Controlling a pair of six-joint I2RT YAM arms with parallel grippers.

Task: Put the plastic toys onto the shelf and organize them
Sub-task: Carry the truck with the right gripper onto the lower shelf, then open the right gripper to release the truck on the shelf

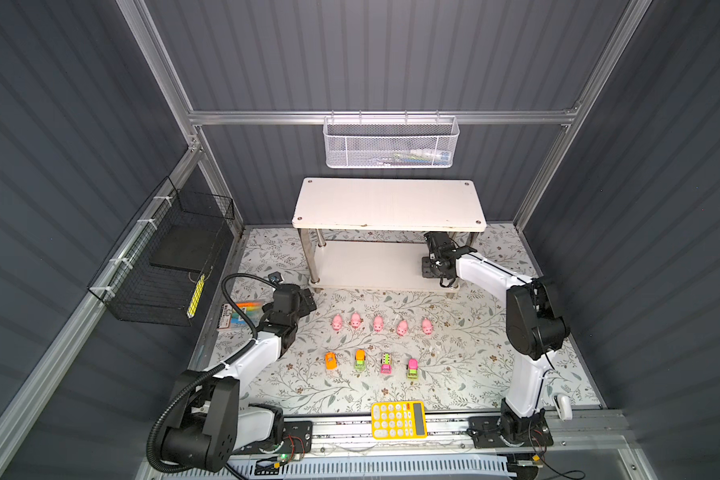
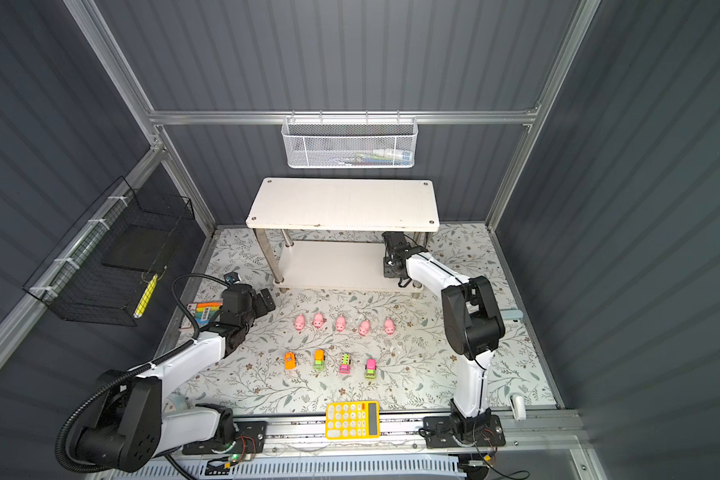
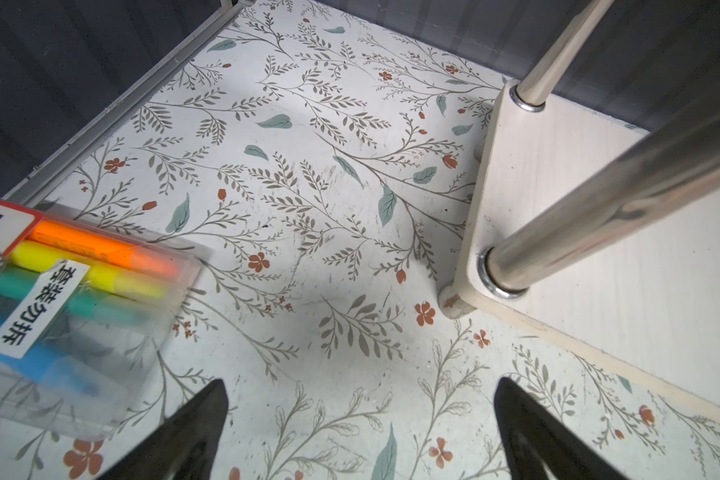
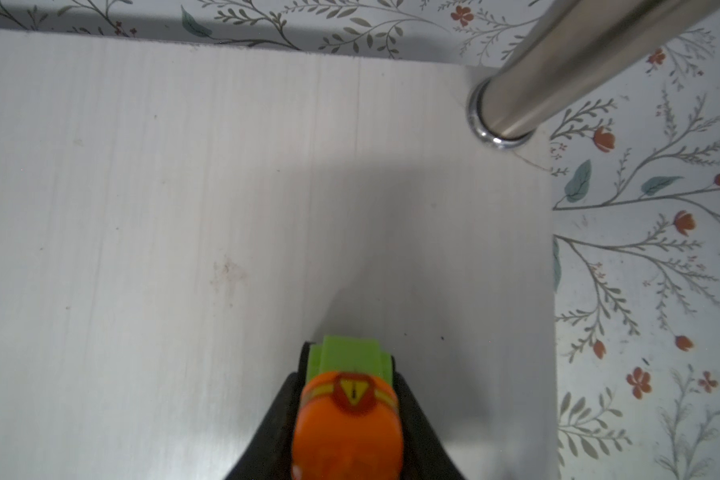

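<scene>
One truck (image 4: 348, 411) clamped in right gripper (image 4: 348, 361) near shelf leg (image 4: 558, 66); left gripper (image 3: 362, 384) spread beside marker pack (image 3: 80, 291).

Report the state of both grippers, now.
Left gripper: open, empty.
Right gripper: closed on the orange-and-green plastic toy vehicle.
</scene>
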